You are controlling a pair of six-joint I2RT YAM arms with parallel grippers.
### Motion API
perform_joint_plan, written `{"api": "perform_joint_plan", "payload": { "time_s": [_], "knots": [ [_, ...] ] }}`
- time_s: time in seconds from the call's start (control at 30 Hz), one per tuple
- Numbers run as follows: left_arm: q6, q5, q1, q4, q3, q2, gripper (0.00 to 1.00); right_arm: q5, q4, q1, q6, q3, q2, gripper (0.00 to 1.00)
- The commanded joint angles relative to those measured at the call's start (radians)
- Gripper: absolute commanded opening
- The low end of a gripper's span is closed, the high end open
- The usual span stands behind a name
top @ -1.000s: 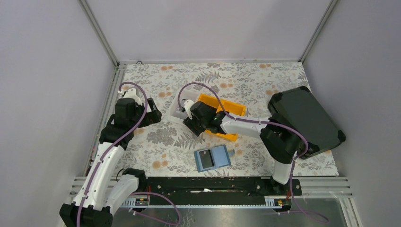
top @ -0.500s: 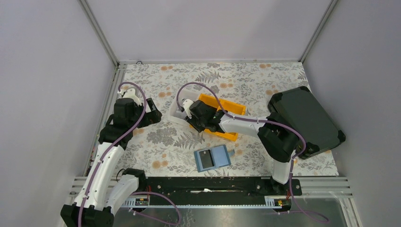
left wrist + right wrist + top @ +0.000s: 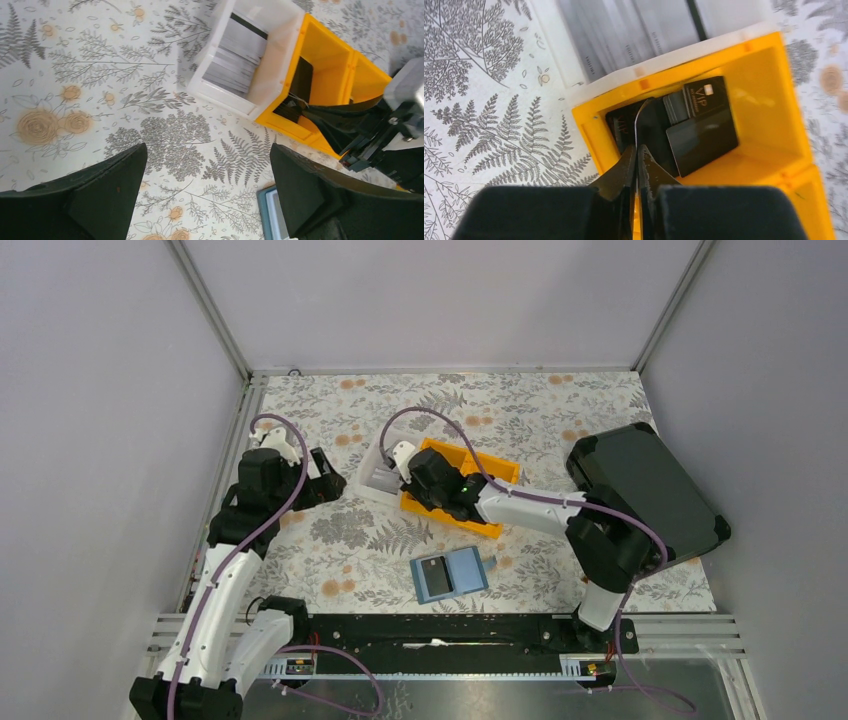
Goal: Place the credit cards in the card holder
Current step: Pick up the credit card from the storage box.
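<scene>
Several dark credit cards (image 3: 701, 130) lie in the near compartment of an orange bin (image 3: 769, 90). My right gripper (image 3: 637, 150) reaches into that compartment and is shut on one dark card, held edge-on, its thin edge (image 3: 638, 117) curving up from the jaws. Pale cards (image 3: 639, 25) fill the white bin beside it. The teal card holder (image 3: 449, 574) lies open on the table near the front, a dark card in its left pocket. My left gripper (image 3: 207, 200) hovers open over the table left of the bins, holding nothing.
The white bin (image 3: 375, 475) and the orange bin (image 3: 490, 465) stand together mid-table. A large black hard case (image 3: 645, 490) sits at the right edge, behind the right arm. A corner of the card holder (image 3: 267, 210) shows by my left gripper's right finger.
My right gripper has closed from open onto a dark card and shifted slightly toward the back over the orange bin. The left arm has hardly moved.
</scene>
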Motion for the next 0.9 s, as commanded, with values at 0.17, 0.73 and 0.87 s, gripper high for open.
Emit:
{"api": "perform_joint_plan", "payload": {
  "time_s": [0.17, 0.73, 0.87],
  "knots": [
    [0.021, 0.338, -0.002, 0.214, -0.055, -0.065, 0.99, 0.184, 0.154, -0.001, -0.023, -0.083, -0.225, 0.00],
    [0.187, 0.559, -0.290, 0.122, 0.019, -0.002, 0.88, -0.891, -0.221, -0.208, 0.095, -0.074, -0.492, 0.00],
    [0.154, 0.588, -0.374, 0.121, 0.017, 0.050, 0.90, -1.099, -0.121, -0.207, 0.196, -0.135, -0.511, 0.00]
  ]
}}
